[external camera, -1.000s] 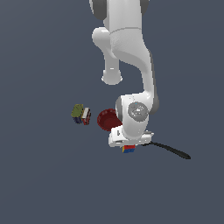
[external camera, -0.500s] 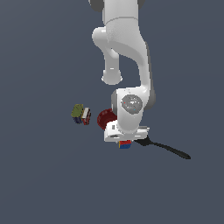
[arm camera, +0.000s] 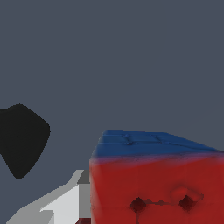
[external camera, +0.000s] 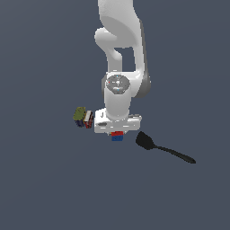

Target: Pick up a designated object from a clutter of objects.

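hand [external camera: 117, 133] swung left, cube [external camera: 117, 136] clamped beneath

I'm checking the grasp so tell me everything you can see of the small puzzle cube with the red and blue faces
The small puzzle cube with red and blue tiled faces sits directly under the robot's white gripper, which hides most of it in the exterior view; only a red strip above a blue one shows. The wrist view fills with one red face bearing two dark dimples and a blue tiled face adjoining it. A pale gripper finger lies against the cube's side. The black spatula blade lies close by, apart from it. The cube is lifted off the table.
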Motion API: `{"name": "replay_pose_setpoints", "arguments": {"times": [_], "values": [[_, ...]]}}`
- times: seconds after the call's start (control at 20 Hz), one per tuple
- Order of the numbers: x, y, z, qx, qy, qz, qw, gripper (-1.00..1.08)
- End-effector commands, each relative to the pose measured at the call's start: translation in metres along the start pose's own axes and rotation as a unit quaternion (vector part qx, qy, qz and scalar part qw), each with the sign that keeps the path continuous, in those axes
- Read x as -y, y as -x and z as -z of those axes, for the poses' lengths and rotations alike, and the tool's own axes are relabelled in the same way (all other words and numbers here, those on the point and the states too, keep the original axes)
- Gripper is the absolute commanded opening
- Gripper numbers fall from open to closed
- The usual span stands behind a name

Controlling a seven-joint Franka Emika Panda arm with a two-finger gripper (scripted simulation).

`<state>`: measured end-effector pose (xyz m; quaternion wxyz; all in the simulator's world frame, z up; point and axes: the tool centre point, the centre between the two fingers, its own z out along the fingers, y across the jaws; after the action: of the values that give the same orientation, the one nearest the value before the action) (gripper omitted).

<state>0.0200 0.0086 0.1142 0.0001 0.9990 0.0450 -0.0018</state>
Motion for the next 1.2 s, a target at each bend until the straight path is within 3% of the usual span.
{"name": "replay_pose_setpoints", "arguments": {"times": [0.0, 1.15], "values": [[-0.016, 0.012, 0.020, -0.001, 0.000, 0.000, 1.0000, -1.00], [-0.176, 0.129, 0.202, -0.002, -0.002, 0.000, 1.0000, -1.00]]}}
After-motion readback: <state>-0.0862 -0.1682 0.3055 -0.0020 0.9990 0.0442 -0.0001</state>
